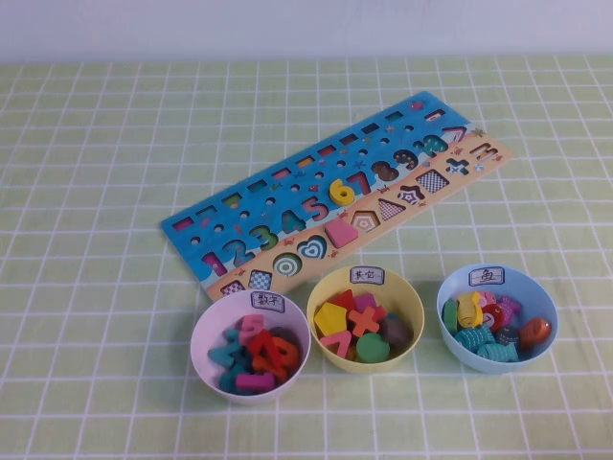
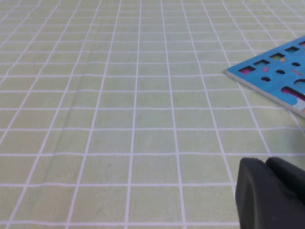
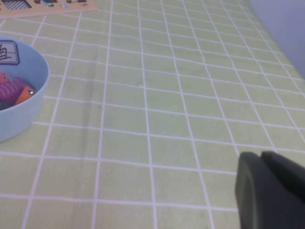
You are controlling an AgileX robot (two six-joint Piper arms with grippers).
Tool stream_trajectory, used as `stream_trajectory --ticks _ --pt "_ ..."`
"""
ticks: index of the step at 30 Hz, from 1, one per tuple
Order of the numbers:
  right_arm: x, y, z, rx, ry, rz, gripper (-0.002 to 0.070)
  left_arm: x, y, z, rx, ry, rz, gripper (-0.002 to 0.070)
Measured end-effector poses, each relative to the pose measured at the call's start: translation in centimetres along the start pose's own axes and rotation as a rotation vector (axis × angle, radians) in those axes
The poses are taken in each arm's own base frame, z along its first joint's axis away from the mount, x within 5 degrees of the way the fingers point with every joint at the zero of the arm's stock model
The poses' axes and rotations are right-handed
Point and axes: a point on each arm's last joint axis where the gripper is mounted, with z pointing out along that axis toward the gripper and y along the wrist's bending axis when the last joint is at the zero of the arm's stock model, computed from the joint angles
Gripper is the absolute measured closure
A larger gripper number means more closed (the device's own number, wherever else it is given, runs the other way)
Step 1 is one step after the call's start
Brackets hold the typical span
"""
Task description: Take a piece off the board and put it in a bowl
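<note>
Lying on a green checked tablecloth, the board stretches diagonally, its near-left end low in the high view and its far-right end higher. Its blue half carries coloured numbers; its tan half, nearer the bowls, holds patterned shape slots. The piece, a small flat light-pink block, sits in the tan half near the middle of the board, just on the near side of the yellow number 6.

Three bowls stand in a row on the near side of the board: a lilac bowl on the left, the yellow bowl in the centre, a light blue bowl on the right. The yellow bowl sits just near of the piece, so the carry looks short.

Neither arm appears in the high view. The left gripper hangs over bare cloth to the left of the board, whose blue corner shows in its wrist view. The right gripper hangs over bare cloth to the right of the light blue bowl. Only a dark edge of each shows, but both are closed and empty.

The piece lies far and inward from both grippers, well apart from each. Neither arm looks clearly nearer.
</note>
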Motion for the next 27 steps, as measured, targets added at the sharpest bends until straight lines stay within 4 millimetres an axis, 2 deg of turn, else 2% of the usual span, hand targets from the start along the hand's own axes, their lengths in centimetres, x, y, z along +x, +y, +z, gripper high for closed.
stream_trajectory --ticks 12,23,25,27 --pt "0.0 0.0 0.0 0.000 0.000 0.000 0.0694 0.0 0.0 0.0 0.001 0.000 -0.040 0.0680" --pt "0.0 0.0 0.0 0.000 0.000 0.000 0.0694 -0.5 -0.1 0.0 0.014 -0.049 -0.194 0.0680" --pt "0.0 0.0 0.0 0.000 0.000 0.000 0.0694 -0.8 -0.2 0.0 0.036 -0.088 -0.292 0.0680" --pt "0.0 0.0 0.0 0.000 0.000 0.000 0.0694 -1.4 -0.4 -0.1 0.078 -0.142 -0.465 0.0680"
